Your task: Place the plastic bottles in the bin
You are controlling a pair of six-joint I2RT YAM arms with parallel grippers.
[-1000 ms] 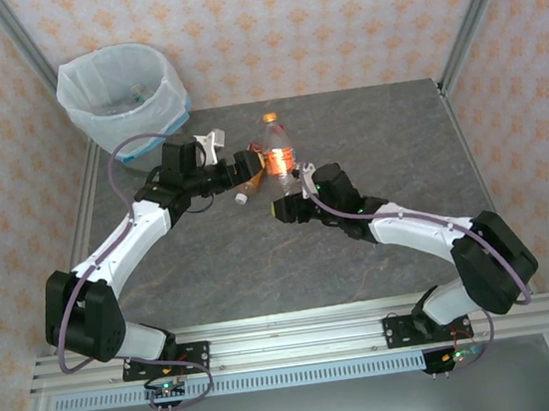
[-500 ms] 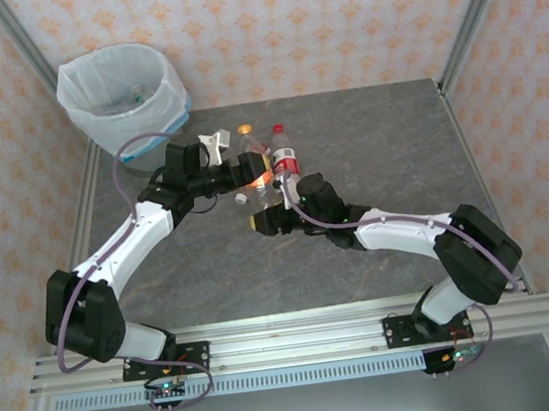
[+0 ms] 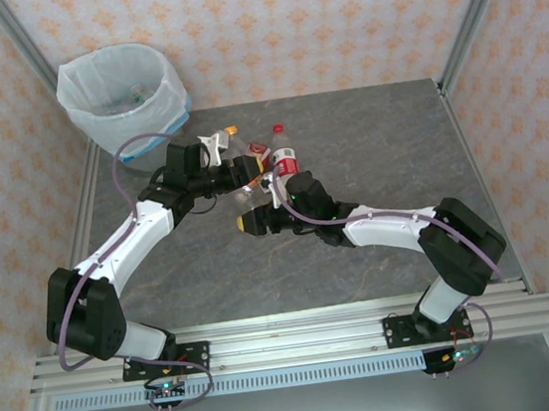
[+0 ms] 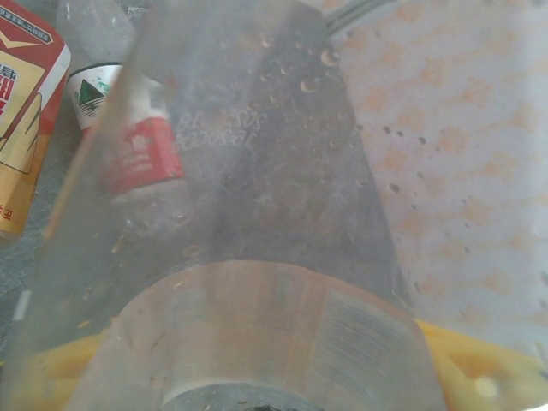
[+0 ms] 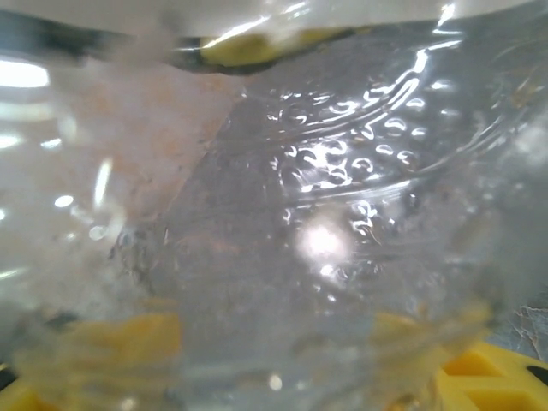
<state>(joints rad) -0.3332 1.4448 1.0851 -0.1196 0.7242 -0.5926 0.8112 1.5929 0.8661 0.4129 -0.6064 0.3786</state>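
seating the left fingers (image 4: 479,377) squarely on their clear bottle (image 4: 257,214), grip unclear, should precede any lift toward the bin (image 3: 169,96), while the right fingers (image 5: 488,372) clamp the same bottle (image 5: 325,240).

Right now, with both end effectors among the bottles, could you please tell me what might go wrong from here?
1. The left end effector and right end effector sit close together, so they may collide.
2. The red-label bottle is right beside them and could be knocked over.
3. The bin sits at the far left corner, so the clear bottle in the right end effector must pass to the left one to get there.
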